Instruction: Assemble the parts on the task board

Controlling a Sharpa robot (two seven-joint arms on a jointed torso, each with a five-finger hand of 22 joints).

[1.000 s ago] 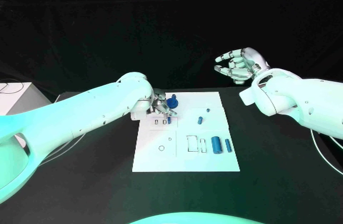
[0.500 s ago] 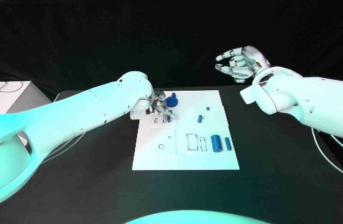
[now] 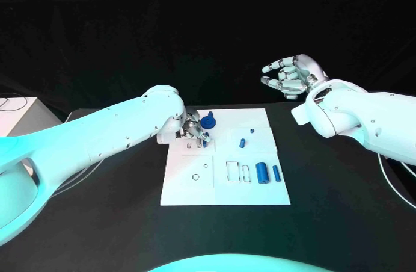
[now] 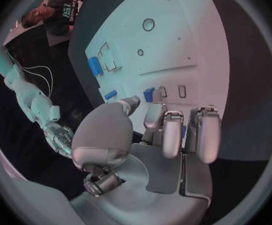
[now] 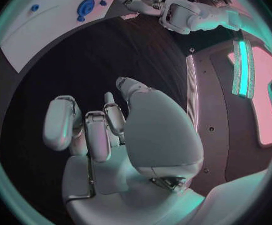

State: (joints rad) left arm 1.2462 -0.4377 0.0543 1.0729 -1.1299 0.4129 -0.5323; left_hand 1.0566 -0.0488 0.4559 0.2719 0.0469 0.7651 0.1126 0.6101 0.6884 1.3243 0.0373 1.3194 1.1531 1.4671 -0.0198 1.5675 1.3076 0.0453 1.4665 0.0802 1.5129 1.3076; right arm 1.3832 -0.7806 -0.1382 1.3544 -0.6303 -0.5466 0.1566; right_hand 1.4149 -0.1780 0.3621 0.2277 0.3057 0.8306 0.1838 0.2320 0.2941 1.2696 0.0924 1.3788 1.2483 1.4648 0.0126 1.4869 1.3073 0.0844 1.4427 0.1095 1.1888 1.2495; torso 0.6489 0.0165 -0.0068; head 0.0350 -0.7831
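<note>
lying on black table [image 3: 104,224], white task board [image 3: 225,194]

Three cameras: one overhead, two at the wrists.
The head view looks down on the table [image 3: 104,224] and board [image 3: 225,194]; the left wrist view sits close above that board [image 4: 192,30]; the right wrist view, farther off, catches its corner [image 5: 42,30].

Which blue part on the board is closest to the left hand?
The small blue peg by the slot outlines, right at the left hand's fingertips. The small blue cylinder lies mid-board, and the two larger cylinders lie nearer the robot, toward its right.
</note>
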